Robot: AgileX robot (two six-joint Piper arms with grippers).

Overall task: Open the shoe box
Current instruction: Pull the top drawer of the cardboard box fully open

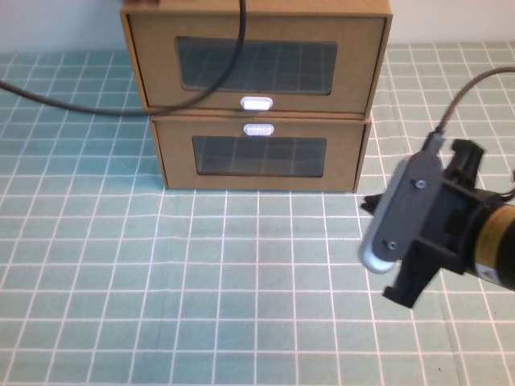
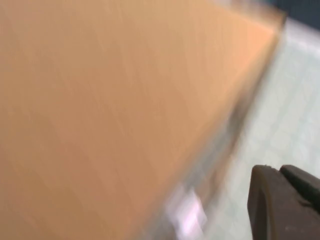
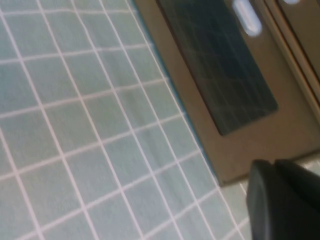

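Note:
Two brown cardboard shoe boxes are stacked at the back of the table, the upper box (image 1: 257, 60) on the lower box (image 1: 257, 157). Each has a dark window and a white handle (image 1: 257, 103) (image 1: 259, 129), and both fronts are closed. My right gripper (image 1: 368, 205) hovers just right of the lower box's front corner, shut and empty. In the right wrist view the right gripper (image 3: 275, 167) lies near the lower box's corner, away from its handle (image 3: 247, 17). My left gripper (image 2: 281, 172) is shut and empty, close over the blurred cardboard top (image 2: 110, 100) near a white handle (image 2: 187, 215).
A green cloth with a white grid (image 1: 161, 273) covers the table. A black cable (image 1: 72, 100) runs from the left across the upper box's front. A pale wall stands behind the boxes.

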